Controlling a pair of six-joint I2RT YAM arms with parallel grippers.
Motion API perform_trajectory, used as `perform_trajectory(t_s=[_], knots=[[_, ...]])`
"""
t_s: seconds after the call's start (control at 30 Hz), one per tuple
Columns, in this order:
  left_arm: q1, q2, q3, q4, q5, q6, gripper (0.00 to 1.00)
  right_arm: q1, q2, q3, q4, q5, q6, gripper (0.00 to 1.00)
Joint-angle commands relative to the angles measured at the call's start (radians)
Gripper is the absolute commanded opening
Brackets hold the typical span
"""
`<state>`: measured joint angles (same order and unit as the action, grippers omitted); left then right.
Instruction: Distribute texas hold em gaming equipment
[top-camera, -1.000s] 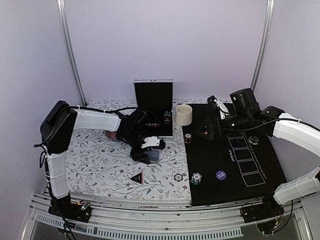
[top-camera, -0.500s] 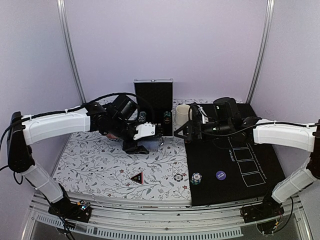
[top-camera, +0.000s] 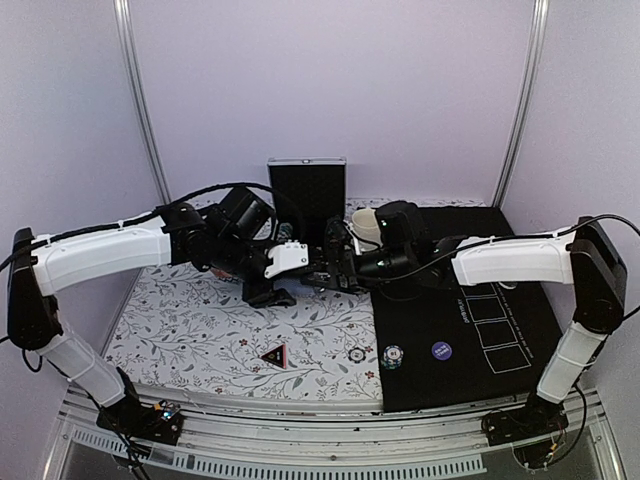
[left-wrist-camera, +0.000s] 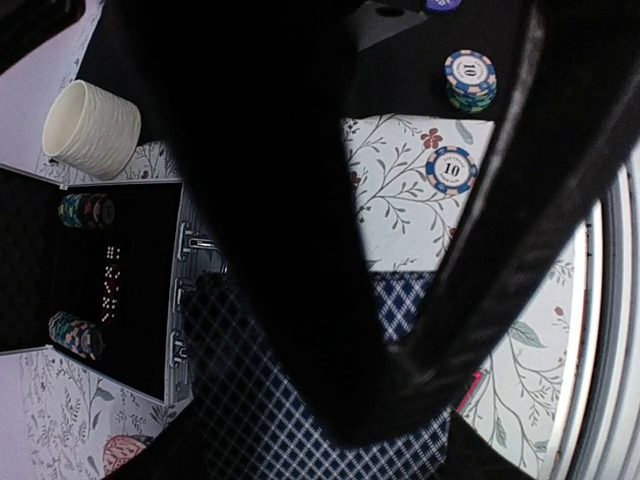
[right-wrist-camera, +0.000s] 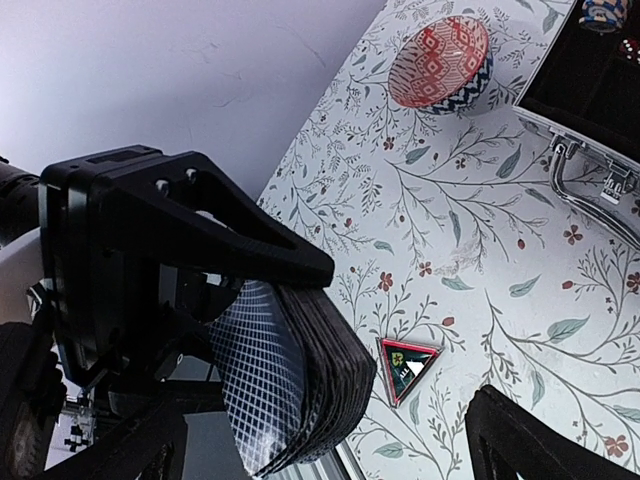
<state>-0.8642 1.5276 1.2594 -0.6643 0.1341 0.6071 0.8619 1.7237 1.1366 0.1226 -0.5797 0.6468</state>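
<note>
Left end effector (top-camera: 288, 284) around one deck (right-wrist-camera: 295, 375)

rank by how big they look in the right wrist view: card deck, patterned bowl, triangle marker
1. card deck, but it is nearest the camera, so its lead says little
2. patterned bowl
3. triangle marker
</note>
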Motion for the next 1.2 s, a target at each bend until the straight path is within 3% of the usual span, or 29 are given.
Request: perform_trajectory(t_s=[0.0,0.1,0.33,1.03,1.17], knots=[[-0.019,-0.028,0.021,-0.001,-0.004,-0.027,0.63,0.008,0.056,0.042,0.052,-0.018,0.014,0.99],[-0.021,-0.036,0.020,0.010,-0.008,-0.030,0.63,0.008,0.069,0.046,0.033,-0.002,0.007,1.00],[-0.020,-0.055,0.008,0.023,-0.010,-0.029,0.62,0.007,0.039,0.040,-0.051,0.064,-0.050,0.92],[-0.020,-0.038,-0.033,0.068,-0.036,-0.020,0.58,-0.005,0.010,0.113,-0.154,0.038,-0.107,0.50],[-0.021,-0.039,-0.042,0.068,-0.044,-0.018,0.59,-0.006,0.007,0.125,-0.190,0.061,-0.120,0.37]])
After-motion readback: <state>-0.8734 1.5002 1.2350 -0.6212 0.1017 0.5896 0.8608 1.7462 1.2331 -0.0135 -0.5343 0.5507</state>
